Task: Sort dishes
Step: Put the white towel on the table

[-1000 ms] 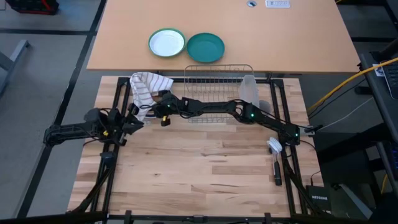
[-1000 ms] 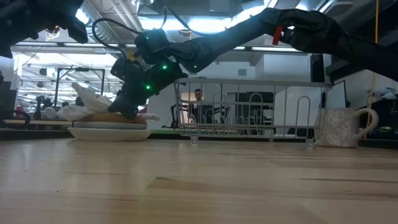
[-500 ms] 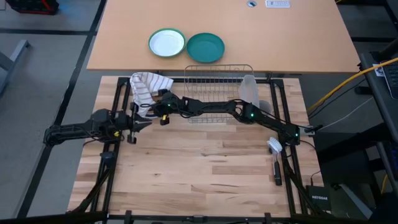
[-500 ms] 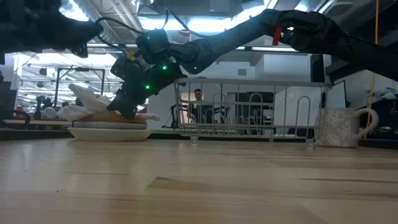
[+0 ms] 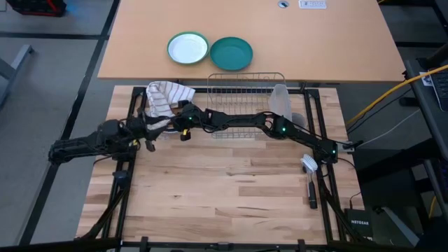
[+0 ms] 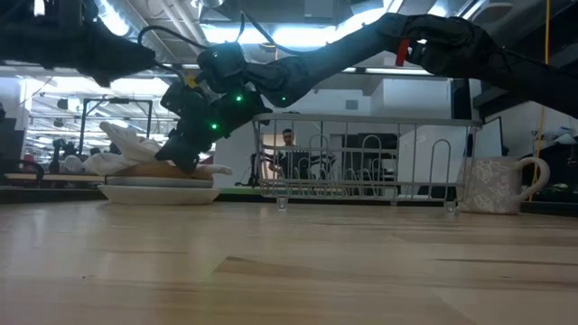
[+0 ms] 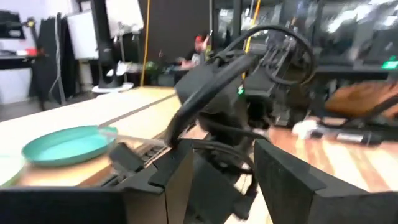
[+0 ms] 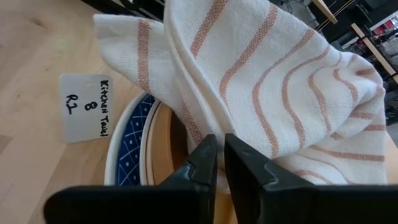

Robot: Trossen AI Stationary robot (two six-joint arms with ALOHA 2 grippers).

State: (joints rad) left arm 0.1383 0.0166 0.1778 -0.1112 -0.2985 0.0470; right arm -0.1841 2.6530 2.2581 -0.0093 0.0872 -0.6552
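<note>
A stack of dishes sits at the table's far left: a dark blue patterned plate (image 8: 127, 152) at the bottom, a white plate (image 8: 147, 138) on it and a tan plate (image 8: 166, 144) on top. A white towel with orange stripes (image 8: 249, 74) lies bunched over them. My right gripper (image 8: 221, 152) reaches across from the right to the towel's near edge and is shut on it. My left gripper (image 7: 224, 180) hovers open just left of the stack (image 5: 154, 128), pointing level at the right gripper and touching nothing. My right gripper meets the towel at a fold on its lower edge (image 8: 205, 127), pinched between the two fingertips; one layer or several, I cannot tell. The fingers slant down from the table's right side. The towel lies slack on the tan plate.
A wire dish rack (image 5: 245, 91) stands right of the stack with a pale mug (image 5: 280, 101) beside it. A dish brush (image 5: 309, 178) lies at the right. A paper label (image 8: 87, 107) lies beside the plates. A teal plate (image 5: 231, 52) and a green-rimmed white plate (image 5: 187, 47) sit on the far table.
My left gripper has come down a little and turned from the table's near left toward the far edge, ending up pointed at the towel and the right gripper. The towel and the plates have stayed where they were.
</note>
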